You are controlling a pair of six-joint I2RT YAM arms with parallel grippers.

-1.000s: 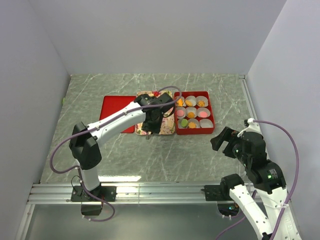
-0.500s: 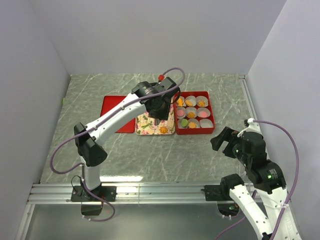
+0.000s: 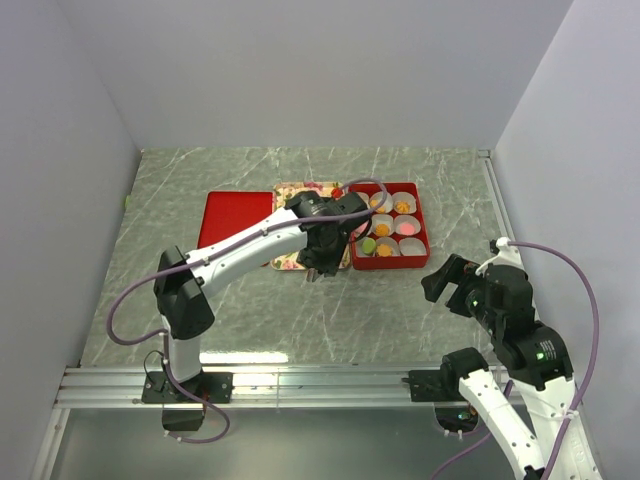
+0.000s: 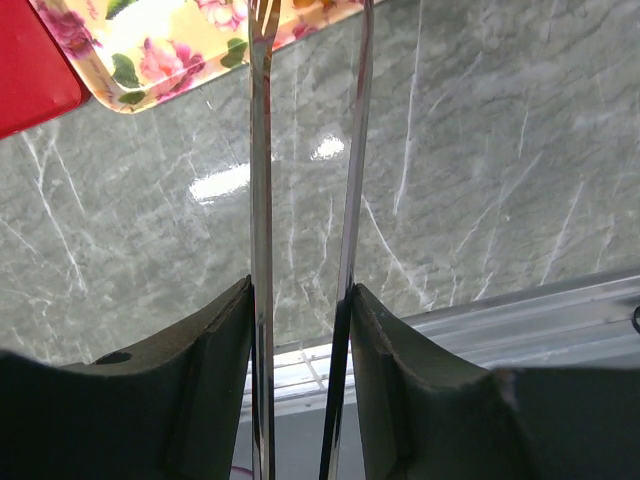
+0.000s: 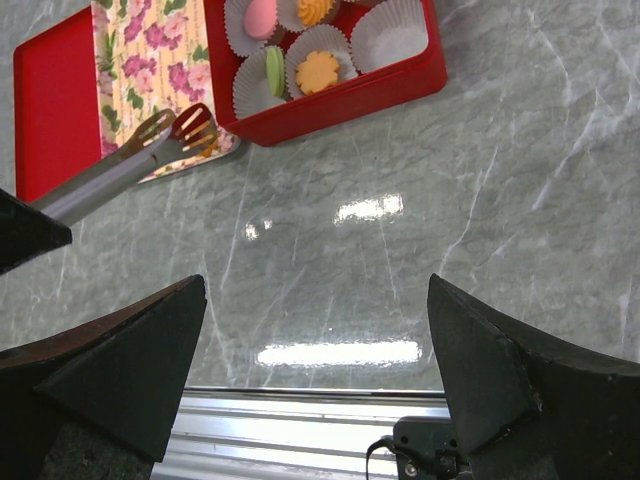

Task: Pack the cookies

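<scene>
The left gripper (image 4: 300, 310) holds tongs (image 4: 259, 180) running off-frame; arm (image 3: 240, 241) partly hides tray (image 3: 305, 187).

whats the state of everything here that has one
red plastic box: open, lid off
flat red lid: off the box, lying flat
white pleated paper cup, box corner: empty
round green cookie: standing on edge in the box
left claw: shut on long metal tongs
right claw: open, empty

Left arm (image 3: 240, 245) reaches forward, left hand (image 4: 300, 295) clamped; right arm (image 3: 520, 340) folded, right hand (image 5: 316, 290) spread.
</scene>
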